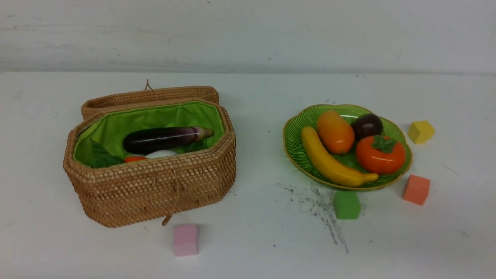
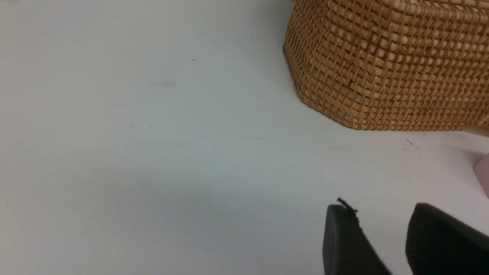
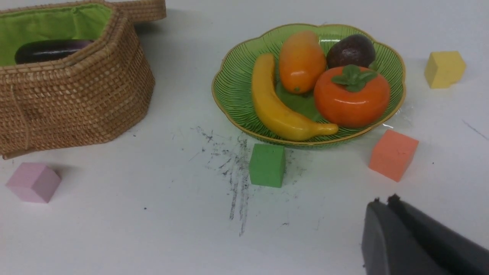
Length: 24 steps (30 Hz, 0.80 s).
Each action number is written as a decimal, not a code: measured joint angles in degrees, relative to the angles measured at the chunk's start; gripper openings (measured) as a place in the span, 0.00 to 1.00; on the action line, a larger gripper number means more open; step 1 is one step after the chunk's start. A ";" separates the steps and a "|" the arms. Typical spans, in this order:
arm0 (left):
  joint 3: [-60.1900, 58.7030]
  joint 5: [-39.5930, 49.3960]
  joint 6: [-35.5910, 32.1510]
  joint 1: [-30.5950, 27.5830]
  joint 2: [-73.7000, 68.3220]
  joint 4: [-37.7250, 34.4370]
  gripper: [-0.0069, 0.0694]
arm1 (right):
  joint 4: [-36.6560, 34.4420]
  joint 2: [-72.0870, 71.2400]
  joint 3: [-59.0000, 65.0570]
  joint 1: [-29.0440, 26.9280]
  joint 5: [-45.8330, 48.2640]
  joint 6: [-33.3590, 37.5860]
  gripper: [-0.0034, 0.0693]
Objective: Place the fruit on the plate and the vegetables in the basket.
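One basket (image 1: 151, 182), lid back, holds three vegetables: eggplant (image 1: 164, 138), radish (image 1: 161, 154), carrot (image 1: 134, 159). One plate (image 1: 296, 145) holds four fruit: banana (image 1: 329, 162), mango (image 1: 335, 131), purple ball (image 1: 367, 126), persimmon (image 1: 380, 154). Four cubes lie on the desk (image 1: 252, 240). Left gripper (image 2: 382, 229) hangs low near the basket, jaws spread, empty. Right gripper (image 3: 384, 208), jaws pressed together, hovers near the plate.

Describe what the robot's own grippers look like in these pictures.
Only fingertips show, in the wrist views. The left gripper has two matte black fingers, blunt-tipped, with a frayed bit at one tip. The right gripper shows black and dark grey fingers, tapered, with small nubs at the tips. No arms, cables or markings are visible.
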State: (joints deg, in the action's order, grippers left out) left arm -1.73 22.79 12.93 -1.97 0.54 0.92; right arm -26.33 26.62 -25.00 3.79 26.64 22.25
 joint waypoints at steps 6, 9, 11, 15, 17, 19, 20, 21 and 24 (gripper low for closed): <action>0.00 0.00 0.00 0.00 0.00 0.00 0.40 | 7.29 -9.12 6.20 -2.40 -0.04 -3.13 0.05; 0.00 0.00 0.00 0.00 0.00 0.00 0.40 | 13.34 -13.55 10.83 -2.47 0.50 -11.10 0.05; 0.00 0.00 0.00 0.00 0.00 0.00 0.40 | 16.64 -15.32 12.58 -2.47 0.43 -14.04 0.05; 0.00 0.00 0.00 0.00 0.00 0.00 0.40 | 25.65 -19.53 18.97 -2.42 -0.11 -23.69 0.06; 0.00 0.00 0.00 0.00 0.00 0.00 0.40 | 28.95 -21.12 22.00 -2.42 -1.11 -24.99 0.06; 0.00 0.00 0.00 0.00 0.00 0.00 0.40 | 30.25 -22.60 24.49 -2.42 -2.00 -25.34 0.06; 0.00 0.00 0.00 0.00 0.00 0.00 0.40 | 30.80 -23.88 25.46 -2.42 -3.30 -25.63 0.07; 0.00 -0.06 0.00 0.00 0.00 0.00 0.40 | 31.08 -24.99 25.57 -2.42 -3.68 -25.63 0.07; -0.02 -0.06 0.00 0.00 0.00 0.00 0.40 | 31.27 -26.87 25.78 -2.42 -4.64 -25.63 0.07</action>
State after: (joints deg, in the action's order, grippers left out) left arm -1.74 22.73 12.93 -1.97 0.54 0.92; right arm 4.94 -0.25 0.78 1.37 22.00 -3.38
